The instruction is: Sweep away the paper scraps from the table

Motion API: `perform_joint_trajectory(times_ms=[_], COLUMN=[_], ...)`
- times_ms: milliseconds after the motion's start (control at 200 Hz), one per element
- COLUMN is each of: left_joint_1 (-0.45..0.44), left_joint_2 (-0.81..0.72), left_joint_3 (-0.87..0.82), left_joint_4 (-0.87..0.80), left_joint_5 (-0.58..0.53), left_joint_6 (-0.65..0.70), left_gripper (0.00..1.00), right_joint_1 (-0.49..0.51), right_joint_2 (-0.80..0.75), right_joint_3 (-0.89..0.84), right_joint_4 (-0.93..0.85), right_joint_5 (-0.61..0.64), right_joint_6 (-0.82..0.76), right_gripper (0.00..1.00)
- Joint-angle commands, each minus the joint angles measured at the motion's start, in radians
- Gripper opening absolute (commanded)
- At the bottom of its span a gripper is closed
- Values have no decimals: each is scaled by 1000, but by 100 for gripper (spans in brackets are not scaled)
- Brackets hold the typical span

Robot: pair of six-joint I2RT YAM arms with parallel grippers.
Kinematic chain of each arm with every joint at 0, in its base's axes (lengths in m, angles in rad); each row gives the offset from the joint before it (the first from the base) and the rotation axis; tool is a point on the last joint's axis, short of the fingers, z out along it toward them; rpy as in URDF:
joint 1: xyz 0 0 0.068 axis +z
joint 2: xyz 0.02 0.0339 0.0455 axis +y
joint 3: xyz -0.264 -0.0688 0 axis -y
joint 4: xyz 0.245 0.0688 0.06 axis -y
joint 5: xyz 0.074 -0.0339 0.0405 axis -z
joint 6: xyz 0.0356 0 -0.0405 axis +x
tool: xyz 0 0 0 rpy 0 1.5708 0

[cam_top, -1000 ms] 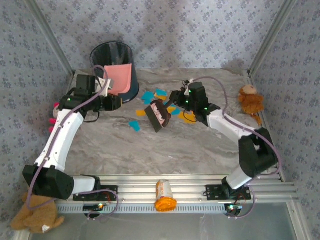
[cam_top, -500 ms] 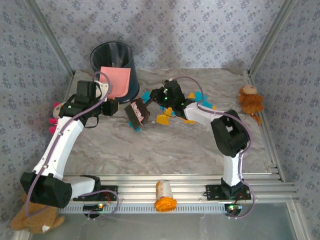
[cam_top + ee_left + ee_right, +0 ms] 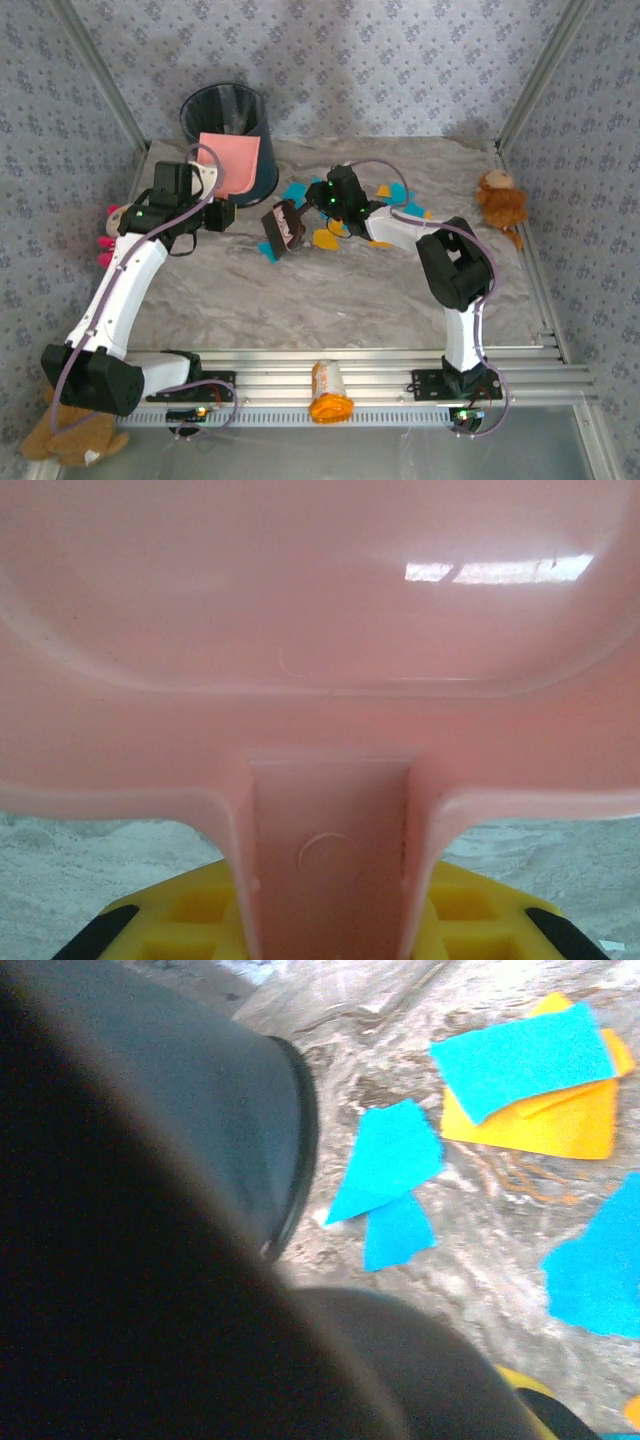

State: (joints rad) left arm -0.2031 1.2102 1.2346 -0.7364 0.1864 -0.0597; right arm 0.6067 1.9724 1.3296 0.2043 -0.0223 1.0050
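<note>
The left gripper (image 3: pixel 330 925) is clamped on the handle of the pink dustpan (image 3: pixel 232 160), with its yellow fingers (image 3: pixel 175 915) on either side of the handle. The dustpan is held tilted up off the table (image 3: pixel 300 300), its pan leaning against the near side of the black bin (image 3: pixel 225 110). The pan's inside looks bare in the left wrist view.

The right gripper (image 3: pixel 308 207) is closed tight on a dark brush (image 3: pixel 283 228). From the top, the brush sits in front of the bin and a little to its right, head down toward the table and just beside the dustpan's right edge.

The scraps (image 3: pixel 325 238) lie on the table to the right of the bin. A turquoise one is close to the bin's foot and another lies in front of the brush. A looser group of orange and turquoise pieces is spread further right, under and beyond the right arm. In the right wrist view, several turquoise pieces and an orange one lie flat, some overlapping.

An orange bottle (image 3: pixel 330 390) lies on the near rail, well apart from the bin.
</note>
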Motion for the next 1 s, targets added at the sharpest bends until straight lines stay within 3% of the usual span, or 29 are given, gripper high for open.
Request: perform_joint_trajectory(times_ms=[0,755,844,994], left_joint_1=[-2,-4,-4,-4], left_joint_2=[-12,22,26,32], left_joint_3=[1,17,19,21], left_joint_4=[13,-14,-17,-19], left_joint_5=[-7,31,38,42], left_joint_6=[23,28,29,28], left_gripper=[0,0,0,0], right_joint_1=[5,-32,-35,-85], right_joint_2=[-65,-530,-585,-655], right_joint_3=[-35,-396,-427,-460], right_joint_4=[-79,-441,-422,-290], right_joint_5=[109,399,377,211], right_joint_6=[-38,-120,-142,-191], right_gripper=[0,0,0,0])
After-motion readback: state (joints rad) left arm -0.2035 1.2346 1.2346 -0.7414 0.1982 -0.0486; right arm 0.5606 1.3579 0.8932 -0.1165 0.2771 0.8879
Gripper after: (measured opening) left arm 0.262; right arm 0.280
